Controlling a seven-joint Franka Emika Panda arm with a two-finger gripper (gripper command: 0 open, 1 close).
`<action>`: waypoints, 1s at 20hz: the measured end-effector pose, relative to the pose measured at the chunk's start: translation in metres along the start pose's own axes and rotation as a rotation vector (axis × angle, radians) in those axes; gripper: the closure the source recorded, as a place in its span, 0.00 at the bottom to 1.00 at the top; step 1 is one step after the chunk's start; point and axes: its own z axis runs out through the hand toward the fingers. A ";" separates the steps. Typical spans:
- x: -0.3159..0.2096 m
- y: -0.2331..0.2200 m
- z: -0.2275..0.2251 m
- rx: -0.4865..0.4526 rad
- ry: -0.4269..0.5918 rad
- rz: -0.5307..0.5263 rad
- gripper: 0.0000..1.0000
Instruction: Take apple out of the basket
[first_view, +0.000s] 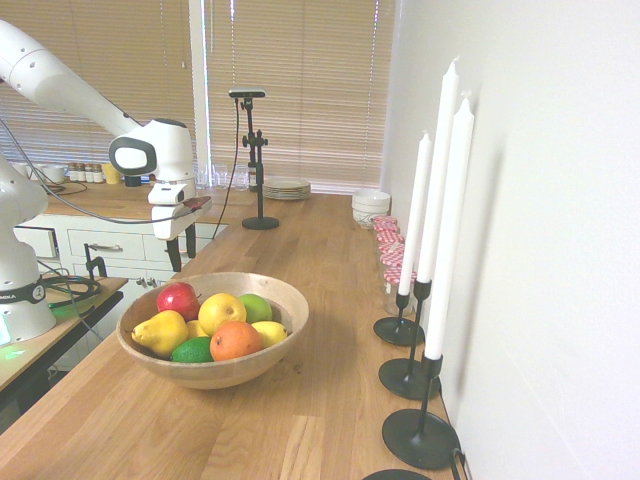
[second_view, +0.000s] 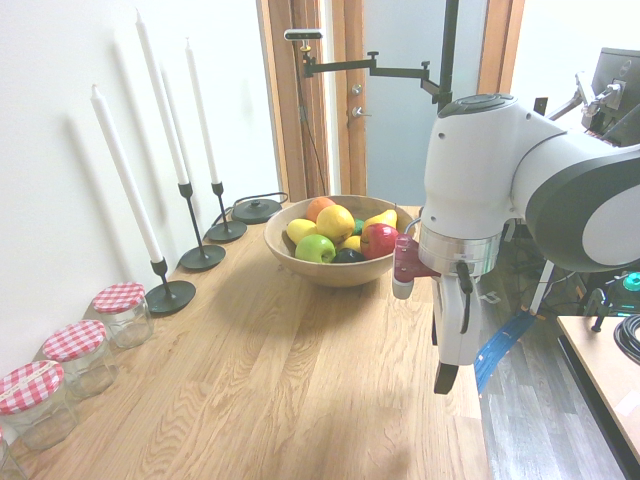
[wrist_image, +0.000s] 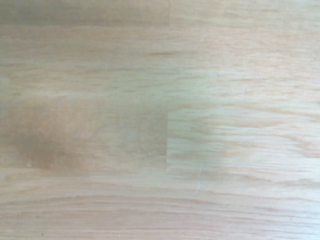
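Apple (first_view: 178, 301): sat in basket (first_view: 215, 374), propped up by neighbouring fruit;
Gripper (first_view: 182, 250): jaws wide apart, holding nothing; hung beside basket, probably pre-approach

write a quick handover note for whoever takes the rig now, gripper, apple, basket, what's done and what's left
Gripper: open, nothing held, over the counter beside the basket.
Red apple: in the wooden basket, near the rim on the gripper's side, among the other fruit.
Done: nothing of the job shows as done; the apple is not out.
Left: grip the apple, lift it clear of the rim, set it down outside the basket.
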 end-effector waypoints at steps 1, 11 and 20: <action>0.000 0.000 0.000 -0.001 -0.001 0.000 0.00; 0.058 0.026 -0.059 0.021 0.048 0.103 0.00; 0.114 0.117 -0.126 0.062 0.090 0.210 0.00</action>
